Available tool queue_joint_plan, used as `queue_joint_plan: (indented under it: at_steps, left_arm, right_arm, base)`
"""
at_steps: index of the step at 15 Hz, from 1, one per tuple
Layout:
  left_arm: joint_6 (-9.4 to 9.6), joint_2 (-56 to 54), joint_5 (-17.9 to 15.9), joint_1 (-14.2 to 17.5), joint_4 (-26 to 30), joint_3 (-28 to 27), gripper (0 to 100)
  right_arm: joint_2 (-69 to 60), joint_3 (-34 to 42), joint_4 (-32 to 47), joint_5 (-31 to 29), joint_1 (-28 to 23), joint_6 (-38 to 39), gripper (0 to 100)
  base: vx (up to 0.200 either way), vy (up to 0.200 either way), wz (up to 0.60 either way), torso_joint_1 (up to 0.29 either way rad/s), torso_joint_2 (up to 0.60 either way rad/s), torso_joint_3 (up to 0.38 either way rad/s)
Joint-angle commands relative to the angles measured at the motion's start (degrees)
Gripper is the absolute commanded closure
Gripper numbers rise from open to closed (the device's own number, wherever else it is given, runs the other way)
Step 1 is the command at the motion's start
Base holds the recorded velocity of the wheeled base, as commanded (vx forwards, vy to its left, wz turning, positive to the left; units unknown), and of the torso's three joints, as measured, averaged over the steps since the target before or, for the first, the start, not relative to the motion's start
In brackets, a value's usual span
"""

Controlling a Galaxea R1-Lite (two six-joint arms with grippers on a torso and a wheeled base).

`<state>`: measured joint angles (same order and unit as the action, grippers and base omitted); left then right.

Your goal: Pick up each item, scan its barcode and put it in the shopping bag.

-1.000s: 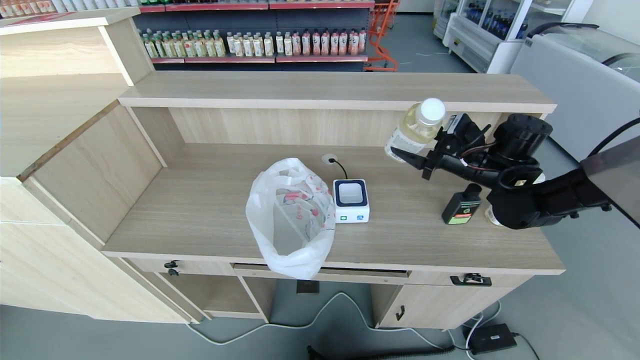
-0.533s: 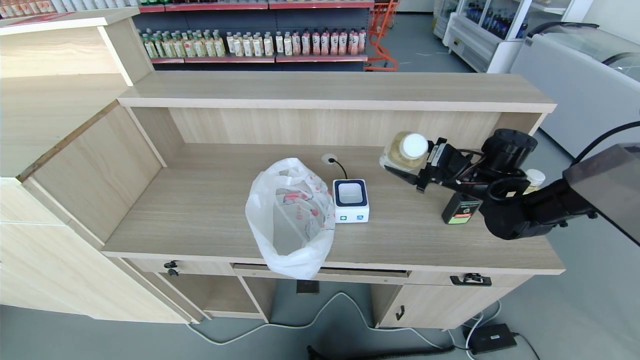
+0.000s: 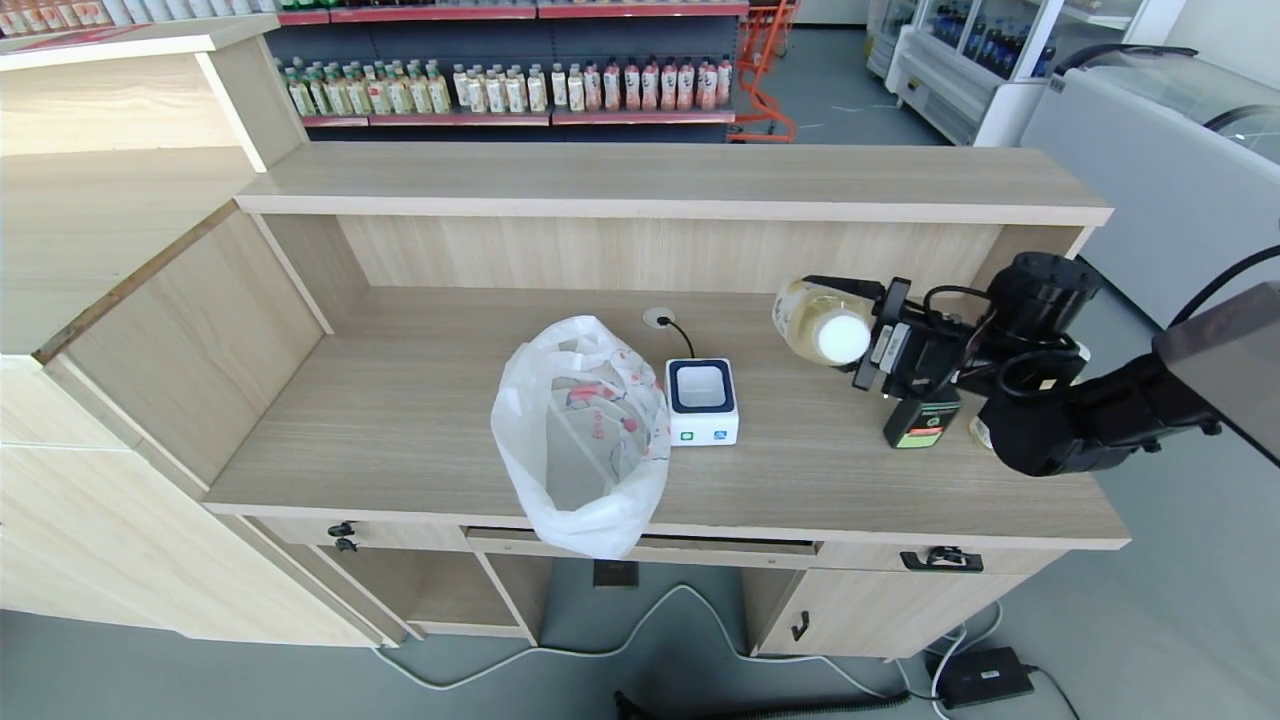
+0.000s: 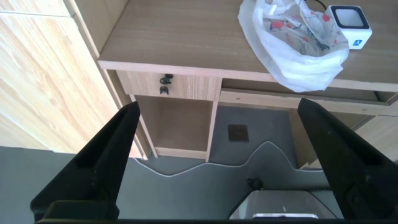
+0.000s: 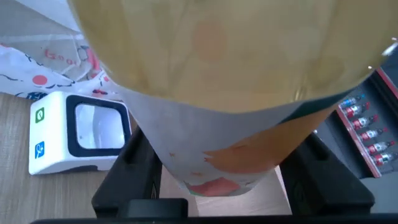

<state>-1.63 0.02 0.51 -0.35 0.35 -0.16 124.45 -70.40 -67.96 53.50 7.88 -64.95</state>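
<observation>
Now my right gripper (image 3: 838, 318) has tipped the bottle (image 3: 800, 312) sideways, fingers pinching it, ready for the scanner (image 3: 702, 400). My left gripper (image 4: 217, 155) is spread wide.

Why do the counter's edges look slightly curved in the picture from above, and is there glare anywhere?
Head view: the wide lens slightly bows the straight edges of the counter; light is even, shadows soft. Right wrist view: the window of the scanner shows a pale sheen, and light passes through the bottle.
</observation>
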Motion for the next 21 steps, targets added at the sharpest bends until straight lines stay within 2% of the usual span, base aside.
queue_joint_plan:
  at_steps: [1, 3, 4, 6, 8, 12, 15, 18, 21]
  left_arm:
    - [-0.04, -0.02, 0.02, 0.0, 0.0, 0.07, 0]
    - [-0.04, -0.02, 0.02, 0.0, 0.0, -0.02, 0]
    - [-0.04, -0.02, 0.02, 0.0, 0.0, -0.02, 0]
    - [-0.04, -0.02, 0.02, 0.0, 0.0, -0.02, 0]
    - [-0.04, -0.02, 0.02, 0.0, 0.0, -0.02, 0]
    - [-0.04, -0.02, 0.02, 0.0, 0.0, -0.02, 0]
    - [-0.04, -0.02, 0.02, 0.0, 0.0, -0.02, 0]
    - [-0.04, -0.02, 0.02, 0.0, 0.0, -0.02, 0]
    - [-0.04, -0.02, 0.02, 0.0, 0.0, -0.02, 0]
  right_arm:
    - [-2.37, 1.67, 0.55, 0.72, -2.25, -2.64, 100]
    - [-5.63, 2.64, 0.81, 2.66, -5.77, -12.13, 100]
    - [-6.42, 2.64, 1.96, 6.88, -7.08, -13.97, 100]
    - [-7.38, 2.64, 5.3, 9.95, -8.67, -15.2, 100]
    - [-7.73, 2.72, 5.65, 10.13, -9.46, -16.17, 100]
    - [-6.24, 2.46, 10.57, 10.48, -7.61, -13.53, 100]
    - [-4.75, 2.46, 7.85, 9.95, -6.12, -13.71, 100]
    - [-2.2, 2.02, 3.28, 6.7, -6.03, -11.86, 100]
    - [0.0, -1.85, 2.4, 6.61, -6.21, -11.25, 100]
  base:
    - [0.0, 0.0, 0.0, 0.0, 0.0, 0.0]
    - [0.0, 0.0, 0.0, 0.0, 0.0, 0.0]
    - [0.0, 0.0, 0.0, 0.0, 0.0, 0.0]
    - [0.0, 0.0, 0.0, 0.0, 0.0, 0.0]
    - [0.0, 0.0, 0.0, 0.0, 0.0, 0.0]
    - [0.0, 0.0, 0.0, 0.0, 0.0, 0.0]
    - [0.0, 0.0, 0.0, 0.0, 0.0, 0.0]
    - [0.0, 0.0, 0.0, 0.0, 0.0, 0.0]
    - [0.0, 0.0, 0.0, 0.0, 0.0, 0.0]
